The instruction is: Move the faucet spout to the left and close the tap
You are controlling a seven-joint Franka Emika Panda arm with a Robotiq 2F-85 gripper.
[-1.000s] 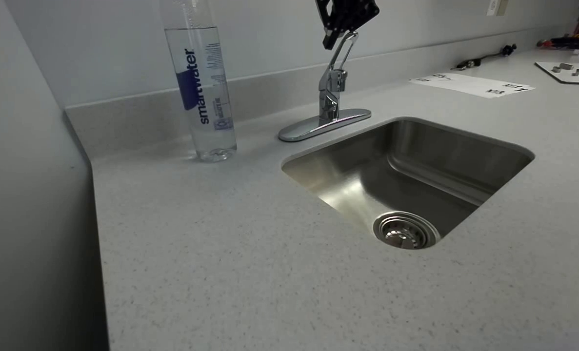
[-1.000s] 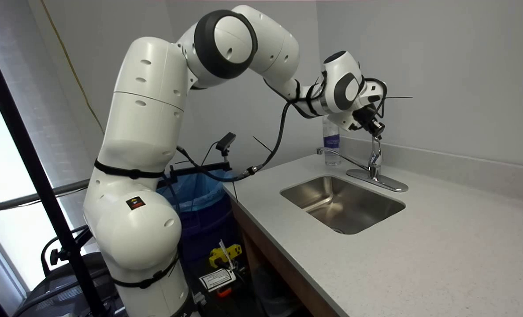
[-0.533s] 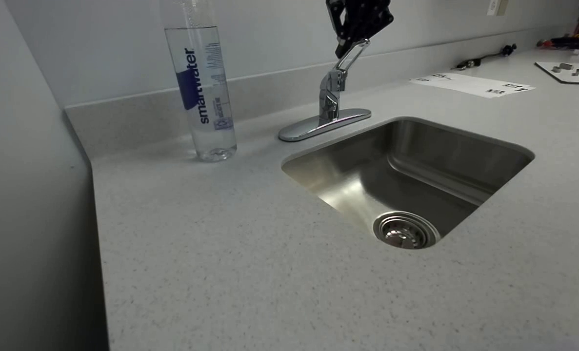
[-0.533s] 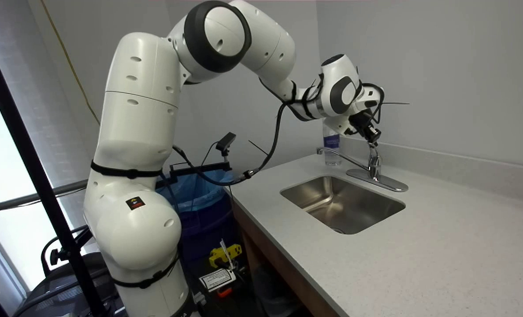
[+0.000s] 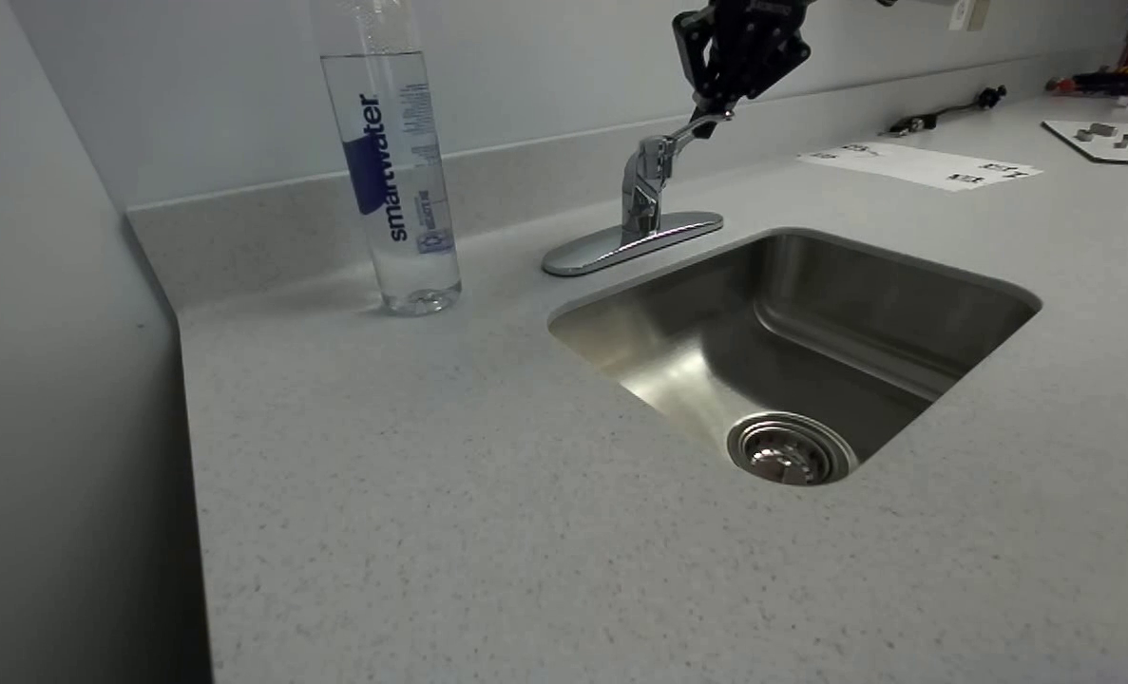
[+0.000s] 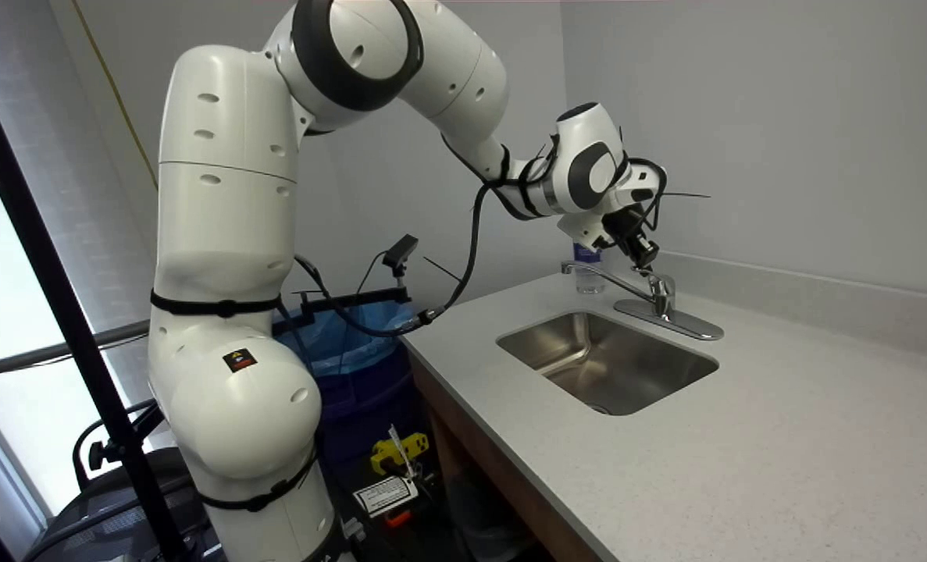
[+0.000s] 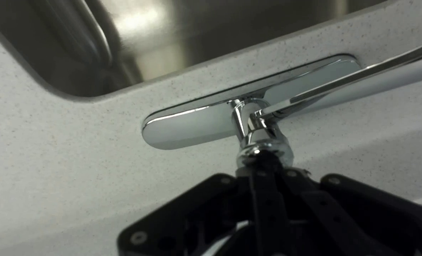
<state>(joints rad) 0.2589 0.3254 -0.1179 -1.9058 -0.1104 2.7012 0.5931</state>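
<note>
The chrome tap [image 5: 640, 204] stands on its oval base plate behind the sink; it also shows in an exterior view [image 6: 664, 295] and the wrist view [image 7: 244, 119]. Its lever handle [image 5: 689, 131] is tilted low, almost level. The slender faucet spout [image 6: 611, 277] points towards the water bottle's side, its tip over the counter beside the sink; in the wrist view [image 7: 360, 78] it runs off to the right. My gripper [image 5: 709, 123] has its fingertips together and touches the handle's free end; it also shows in the wrist view [image 7: 267, 163], where its fingers hide the handle.
A clear water bottle [image 5: 402, 180] stands on the counter beside the tap. The steel sink [image 5: 868, 294] lies in front of the tap. The backsplash [image 6: 807, 293] and wall are close behind. Printed sheets [image 5: 915, 166] lie farther along the counter.
My gripper has moved down and, in an exterior view, to the right. The lever handle has swung down from steeply raised to nearly level. The spout and bottle have not moved.
</note>
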